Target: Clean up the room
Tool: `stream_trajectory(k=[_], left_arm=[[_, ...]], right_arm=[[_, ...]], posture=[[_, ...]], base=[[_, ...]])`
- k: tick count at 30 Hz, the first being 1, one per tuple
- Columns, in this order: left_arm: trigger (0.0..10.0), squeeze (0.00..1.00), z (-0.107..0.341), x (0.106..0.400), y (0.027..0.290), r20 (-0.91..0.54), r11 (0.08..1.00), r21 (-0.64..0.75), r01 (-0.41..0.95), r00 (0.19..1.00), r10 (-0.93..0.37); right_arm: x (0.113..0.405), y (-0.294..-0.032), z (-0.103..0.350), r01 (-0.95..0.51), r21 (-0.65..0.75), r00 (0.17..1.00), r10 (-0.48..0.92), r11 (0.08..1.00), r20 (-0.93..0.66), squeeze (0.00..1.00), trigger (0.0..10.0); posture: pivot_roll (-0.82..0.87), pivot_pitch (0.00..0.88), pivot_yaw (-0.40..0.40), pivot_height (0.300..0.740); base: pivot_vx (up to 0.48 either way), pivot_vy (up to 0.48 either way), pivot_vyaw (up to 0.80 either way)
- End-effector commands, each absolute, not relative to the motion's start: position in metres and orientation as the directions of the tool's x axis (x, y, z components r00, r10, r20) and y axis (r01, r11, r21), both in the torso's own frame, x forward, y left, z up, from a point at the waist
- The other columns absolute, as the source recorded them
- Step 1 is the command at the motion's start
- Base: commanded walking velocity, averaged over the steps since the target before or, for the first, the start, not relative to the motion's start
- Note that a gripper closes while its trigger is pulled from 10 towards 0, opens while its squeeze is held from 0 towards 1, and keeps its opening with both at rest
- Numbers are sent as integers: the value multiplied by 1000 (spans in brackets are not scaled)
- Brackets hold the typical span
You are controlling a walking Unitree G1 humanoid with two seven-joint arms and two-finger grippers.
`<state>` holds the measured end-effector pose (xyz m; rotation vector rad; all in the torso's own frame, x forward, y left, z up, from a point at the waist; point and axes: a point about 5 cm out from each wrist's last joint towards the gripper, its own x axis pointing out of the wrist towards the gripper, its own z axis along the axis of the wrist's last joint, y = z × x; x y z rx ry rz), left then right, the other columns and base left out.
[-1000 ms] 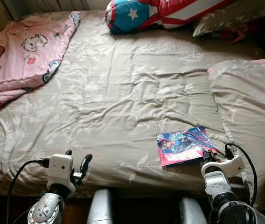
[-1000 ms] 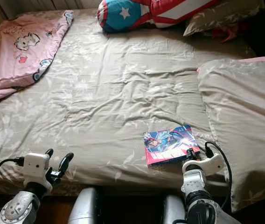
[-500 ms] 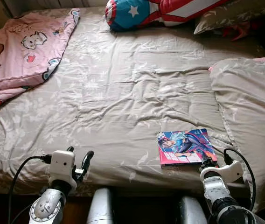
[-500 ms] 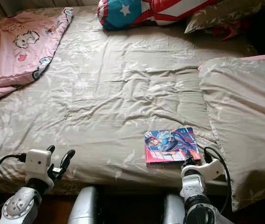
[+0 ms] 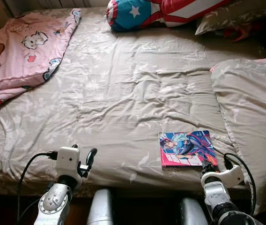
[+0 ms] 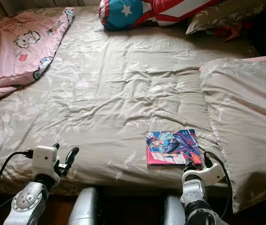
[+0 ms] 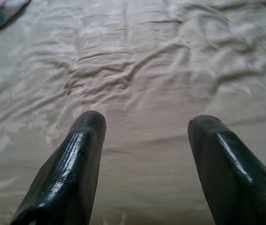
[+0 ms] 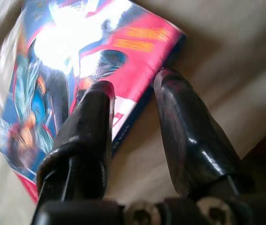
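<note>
Right gripper (image 8: 133, 89) with fingers apart over one comic book's (image 5: 186, 148) corner, left gripper (image 7: 144, 126) spread wide over the bed (image 5: 123, 93), one pink blanket (image 5: 23, 47), two pillows

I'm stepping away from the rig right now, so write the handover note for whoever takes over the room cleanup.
Right gripper: open, fingers straddling the near right corner of the comic book; one finger over the cover, nothing clamped.
Left gripper: open, empty, hovering over the bed's near edge.
Book lies flat on the grey bedspread, beside the folded duvet.
Done: approach to the book.
Left: grasp the book, lift it, put it away. Pink blanket and star cushion remain on the bed.
</note>
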<state>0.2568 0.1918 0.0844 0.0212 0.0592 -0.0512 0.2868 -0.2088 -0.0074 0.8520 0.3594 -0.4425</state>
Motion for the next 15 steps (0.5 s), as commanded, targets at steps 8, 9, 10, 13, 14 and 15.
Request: stream_trajectory(k=[8, 9, 10, 13, 14, 15], left_arm=[[10000, 0, 78, 273, 205, -60, 1000, 9, -29, 998, 30], [10000, 0, 78, 274, 206, -57, 999, 10, -38, 998, 38], [10000, 0, 77, 277, 206, -59, 999, 10, -43, 997, 44], [10000, 0, 68, 280, 217, -104, 991, 65, -116, 987, 123], [10000, 0, 66, 281, 218, -110, 990, 74, -119, 986, 127], [10000, 0, 64, 282, 219, -116, 990, 72, -118, 985, 126]], right_arm=[[279, -203, 0, 201, 311, 952, -110, 929, -287, 0, 10000], [276, -204, -1, 177, 280, 957, -98, 944, -274, 0, 10000], [276, -204, 0, 164, 263, 959, -91, 951, -270, 0, 10000], [265, -213, -4, 209, 282, 958, -139, 936, -250, 0, 10000], [264, -213, -5, 210, 294, 958, -137, 933, -251, 0, 10000], [264, -212, -5, 208, 301, 959, -134, 931, -248, 0, 10000]], posture=[[32, 70, 2, 622], [29, 64, 0, 622], [20, 52, -5, 622], [-14, 16, -12, 622], [-17, 12, -12, 622], [-19, 5, -12, 622]], base=[[0, 0, 0], [0, 0, 0], [0, 0, 0], [0, 0, 0], [0, 0, 0], [0, 0, 0]])
